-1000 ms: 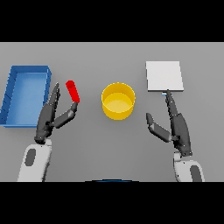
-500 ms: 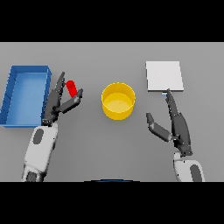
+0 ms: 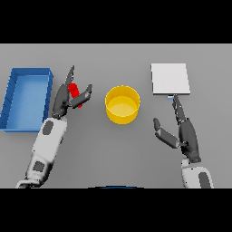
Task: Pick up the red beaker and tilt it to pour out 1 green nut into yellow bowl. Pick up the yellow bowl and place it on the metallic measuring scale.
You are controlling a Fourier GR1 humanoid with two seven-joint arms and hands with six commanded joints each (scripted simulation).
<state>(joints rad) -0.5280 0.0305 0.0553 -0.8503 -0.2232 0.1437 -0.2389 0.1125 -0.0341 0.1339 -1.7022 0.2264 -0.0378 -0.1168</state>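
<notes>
Your left hand is spread around the red beaker, not yet gripping. Close evenly, lift upright. Your right hand rests open.

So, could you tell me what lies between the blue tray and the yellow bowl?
The left hand around the red beaker, seen in the head view.

On the worktop the bowl sits in the middle, the beaker to its left beside the left hand, the tray farther left, the scale behind and right, the right hand before the scale.
</notes>
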